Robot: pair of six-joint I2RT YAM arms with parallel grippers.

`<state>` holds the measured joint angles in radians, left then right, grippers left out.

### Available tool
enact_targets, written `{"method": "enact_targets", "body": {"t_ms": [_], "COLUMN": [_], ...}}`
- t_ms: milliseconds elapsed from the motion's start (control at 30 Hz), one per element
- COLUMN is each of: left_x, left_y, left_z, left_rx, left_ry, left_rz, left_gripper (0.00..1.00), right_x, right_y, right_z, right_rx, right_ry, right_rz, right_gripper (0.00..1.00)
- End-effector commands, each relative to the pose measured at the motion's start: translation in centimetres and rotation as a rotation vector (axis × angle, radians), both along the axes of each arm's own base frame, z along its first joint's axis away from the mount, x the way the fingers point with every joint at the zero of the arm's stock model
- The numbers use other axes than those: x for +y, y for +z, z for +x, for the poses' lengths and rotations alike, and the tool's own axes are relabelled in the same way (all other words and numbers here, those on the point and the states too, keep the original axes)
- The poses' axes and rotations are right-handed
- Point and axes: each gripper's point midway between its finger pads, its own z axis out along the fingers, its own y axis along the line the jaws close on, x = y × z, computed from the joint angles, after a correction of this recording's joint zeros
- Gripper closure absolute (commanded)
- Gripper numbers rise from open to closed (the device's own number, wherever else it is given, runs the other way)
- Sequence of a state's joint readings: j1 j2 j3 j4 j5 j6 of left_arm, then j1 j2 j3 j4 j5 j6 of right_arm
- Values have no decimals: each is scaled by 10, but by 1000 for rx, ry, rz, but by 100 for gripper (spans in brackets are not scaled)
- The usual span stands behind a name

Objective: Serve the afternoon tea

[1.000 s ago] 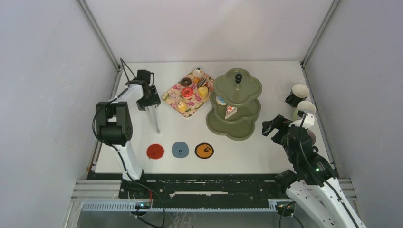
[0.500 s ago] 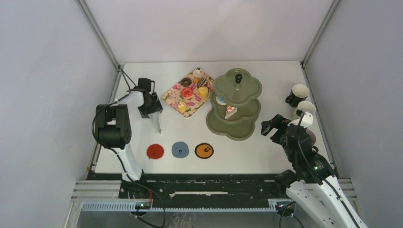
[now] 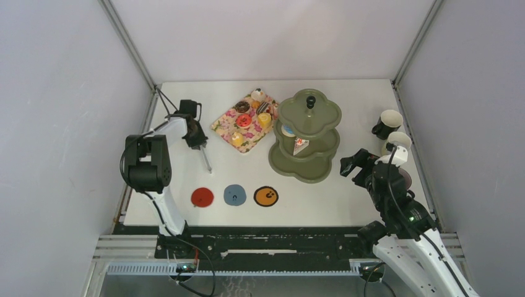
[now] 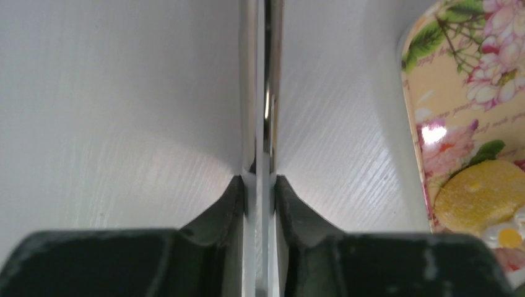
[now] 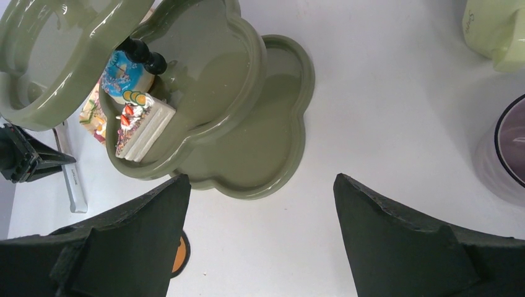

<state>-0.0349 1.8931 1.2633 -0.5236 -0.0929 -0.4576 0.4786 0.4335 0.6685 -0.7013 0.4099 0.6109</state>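
A pair of metal tongs (image 3: 205, 159) lies left of the pink floral tray (image 3: 223, 120), and my left gripper (image 3: 197, 141) is shut on it. In the left wrist view its black fingers (image 4: 230, 204) press the two steel arms (image 4: 261, 111) together. Toy donuts and cakes sit on the tray, a yellow one (image 4: 480, 192) nearest. The olive three-tier stand (image 3: 316, 168) carries a blue donut (image 5: 124, 71) and a cake slice (image 5: 143, 129) on its middle tier. My right gripper (image 3: 353, 166) hangs open just right of the stand's base (image 5: 272, 154), holding nothing.
Three mugs (image 3: 389, 122) (image 3: 397, 143) stand at the right edge; a pale green mug (image 5: 495, 28) and a purple-lined one (image 5: 504, 154) show in the right wrist view. Red (image 3: 202, 197), blue (image 3: 234, 194) and orange (image 3: 266, 196) coasters lie in a row near the front.
My left gripper has closed on the tongs, squeezing their spread arms together, after shifting slightly toward the front. The right arm has barely moved.
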Motion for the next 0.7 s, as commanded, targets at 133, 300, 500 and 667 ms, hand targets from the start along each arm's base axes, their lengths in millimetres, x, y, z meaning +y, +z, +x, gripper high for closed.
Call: {"method": "enact_targets", "body": {"t_ms": [133, 300, 500, 667], "left_x": [1, 6, -30, -60], "left_y": [52, 135, 155, 150], "left_z": [9, -7, -54, -85], "left_rx": [-116, -229, -143, -132], "left_ry": [-15, -90, -324, -412], "left_rz": [21, 125, 117, 36], "left_gripper": [94, 93, 82, 73], "right_x": [-6, -5, -1, 3], "right_y": [13, 13, 14, 16], "right_z": [0, 1, 6, 8], "right_rx": [-45, -46, -55, -60], "right_ry": [-23, -22, -17, 3], "right_rz": [8, 10, 13, 19], "right_gripper": [6, 6, 6, 6]}}
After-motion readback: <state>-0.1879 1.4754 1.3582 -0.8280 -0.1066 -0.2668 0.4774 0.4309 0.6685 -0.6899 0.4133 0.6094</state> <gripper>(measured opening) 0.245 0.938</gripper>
